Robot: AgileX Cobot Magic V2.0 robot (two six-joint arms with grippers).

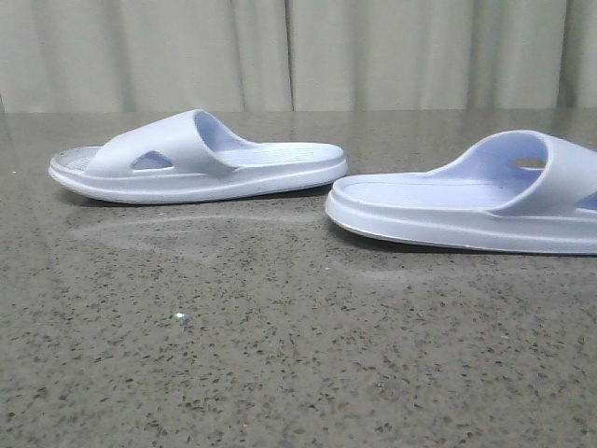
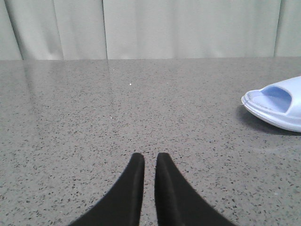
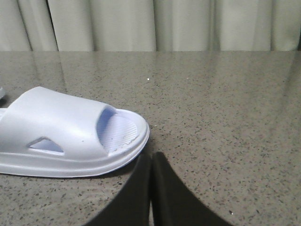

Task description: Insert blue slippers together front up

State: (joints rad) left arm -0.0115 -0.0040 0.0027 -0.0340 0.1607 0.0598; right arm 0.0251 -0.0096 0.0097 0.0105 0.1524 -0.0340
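Lay sole-down and apart on the speckled table (image 1: 280, 373): left slipper (image 1: 196, 159) at ten o'clock, right slipper (image 1: 476, 201) at three o'clock, with left gripper (image 2: 149, 162) narrowed to a slit, empty, and right gripper (image 3: 150, 162) pressed closed, empty, just beside the right slipper's toe.

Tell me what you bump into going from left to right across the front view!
The pale lavender-blue foam slipper lying further back on the left → the second pale lavender-blue foam slipper, nearer, running off the right edge.
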